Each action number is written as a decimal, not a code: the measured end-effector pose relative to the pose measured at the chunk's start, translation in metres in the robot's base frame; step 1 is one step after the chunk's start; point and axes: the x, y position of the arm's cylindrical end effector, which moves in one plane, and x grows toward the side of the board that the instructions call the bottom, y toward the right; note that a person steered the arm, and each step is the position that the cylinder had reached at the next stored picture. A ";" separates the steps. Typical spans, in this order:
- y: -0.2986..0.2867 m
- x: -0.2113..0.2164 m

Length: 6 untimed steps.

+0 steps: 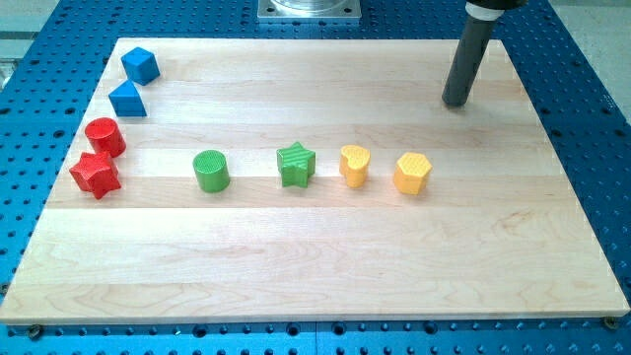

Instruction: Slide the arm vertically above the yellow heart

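Observation:
The yellow heart [355,166] lies near the middle of the wooden board [315,266]. A yellow hexagon [413,174] sits just to its right. My tip [455,102] rests on the board at the view's upper right, well above and to the right of the yellow heart, and above and slightly right of the yellow hexagon. It touches no block.
A green star [295,165] and a green cylinder [211,171] lie left of the heart in the same row. At the view's left are a blue cube [140,66], a blue triangle [127,99], a red cylinder [105,137] and a red star [96,175].

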 end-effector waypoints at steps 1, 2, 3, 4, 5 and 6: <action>0.000 0.000; 0.000 0.000; 0.000 0.001; 0.000 0.001; 0.000 -0.009; 0.000 -0.009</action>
